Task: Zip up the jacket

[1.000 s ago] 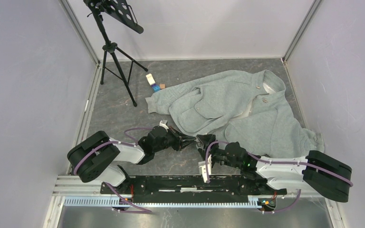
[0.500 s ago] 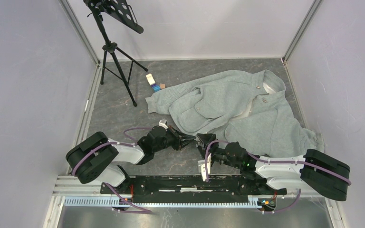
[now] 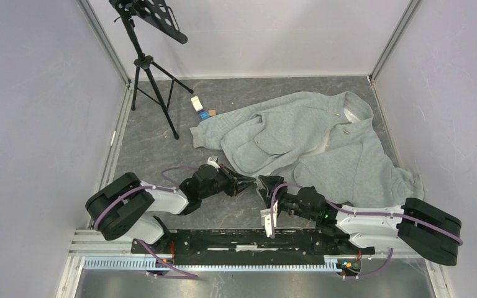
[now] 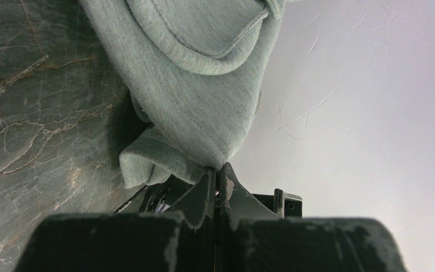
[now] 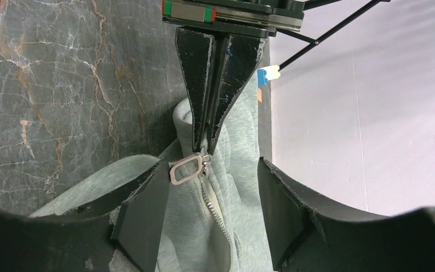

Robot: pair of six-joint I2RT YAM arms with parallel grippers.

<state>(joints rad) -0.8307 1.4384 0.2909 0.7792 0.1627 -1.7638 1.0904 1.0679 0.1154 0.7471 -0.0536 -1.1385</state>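
jacket (image 3: 323,136): crumpled on the table (image 3: 161,143), beyond both grippers and off to the right; lower front corner reaching back to the fingertips.
left gripper (image 4: 217,173): closed tight on the hem corner (image 4: 147,164), at the bottom end of the zipper (image 5: 218,218); fabric bunched just ahead of the tips.
right gripper (image 5: 210,167): wide open, holding nothing; one finger on each side of the zipper line, facing the left gripper tip to tip.
pull tab (image 5: 186,169): small metal loop, just beyond the left gripper's tips, between the right fingers (image 5: 141,221) but nearer to one of them; not touched, as far as visible.
zipper: teeth running from the pull tab back toward the right wrist, between the open fingers.
step in hand: probably lining up a pinch on the pull tab, with the hem held as an anchor.
handling: soft, light, floppy fleece; likely to fold and slide on the smooth table, so needs tension from the held corner, otherwise may bunch in front of the slider (image 5: 205,160).
where to hold: pull tab flat between the pads, close to the slider; tab thin and smooth, easy to lose from a shallow pinch.
risk: catching fleece together with the tab, or jamming the slider if pulled out of line with the teeth.
not clear: whether both zipper sides already sit in the slider.
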